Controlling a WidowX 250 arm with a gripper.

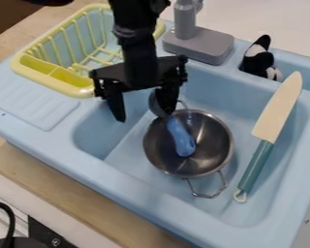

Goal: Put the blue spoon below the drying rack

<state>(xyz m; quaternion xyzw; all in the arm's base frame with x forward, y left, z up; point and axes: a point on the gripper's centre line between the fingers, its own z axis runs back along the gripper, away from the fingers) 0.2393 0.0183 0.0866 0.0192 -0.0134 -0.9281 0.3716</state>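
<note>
Fingers (118,107): spread wide, tips down, pinching nothing that I can make out; one is right by the spoon's dark head, as if set there to take that end.
Spoon (179,137): blue handle down inside the pot (212,138), head up at its far rim; I judge that the rim props it, which would leave the raised end easiest for me to pinch.
Rack (78,91): on the sink's (118,175) back corner, clear of the basin; "below" it probably means the ridged ledge (36,102) along its front, where a spoon could lie flat.
Knife (278,111): aslant, handle down in the basin, blade up towards the rim, likely leaning there because it is long.
Hidden: part of the spoon's head, behind my finger; I cannot tell whether we touch. My body covers the rack's near corner and some bars.
Cut off: my upper arm, at the top edge; the tap (203,44), also there.
Hard to make out: the black-and-white thing (258,60) behind the basin.
</note>
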